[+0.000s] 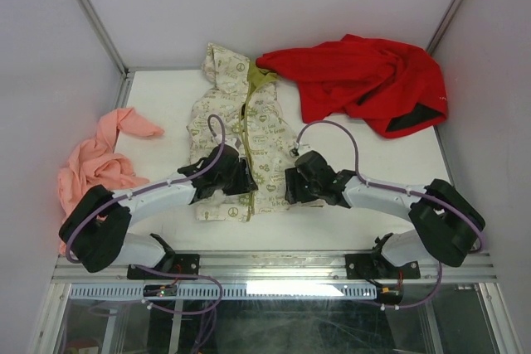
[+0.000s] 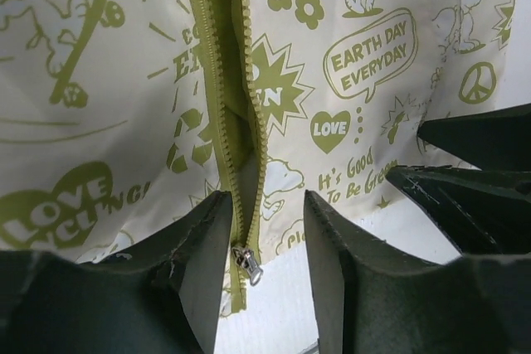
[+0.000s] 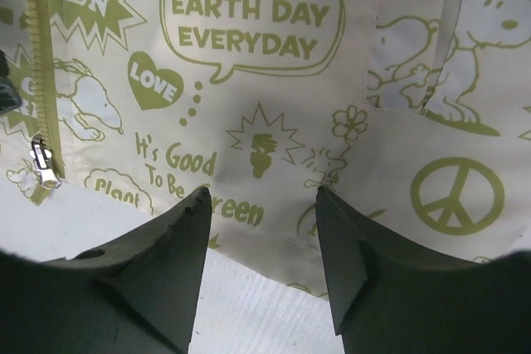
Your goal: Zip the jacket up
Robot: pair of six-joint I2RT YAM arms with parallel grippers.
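**Left fingers [image 2: 199, 246] bracket the zip pull [image 2: 249, 264] at the hem**

They stand spread, one on each side of the small metal pull, and pinch nothing yet. The right fingers [image 3: 166, 263] are spread too. They hang over the hem [image 3: 274, 242] of the neighbouring panel, with no cloth caught between them.

The jacket [image 1: 241, 134] lies flat in the middle of the counter [image 1: 166, 97], with its hood away from the arms and its hem toward them. A pink garment [image 1: 99, 163] lies off to its left, and a red one [image 1: 357, 80] sits beside the hood. The zip [image 2: 217, 80] gapes above the pull, and its two rows of teeth meet only at the bottom.

This looks like thin, light, floppy cloth. Dragged by the pull alone, it would likely bunch up and slide along the counter instead of closing. The pull is tiny and probably slick, so a fingertip pinch squarely on its tab or slider body seems the place to hold. The hem just beside the zip is the sensible anchor. Pinned or clamped there, the tape should stay taut below the slider. The teeth look moulded and coarse, so a skewed tug could jam them or snag the lining.
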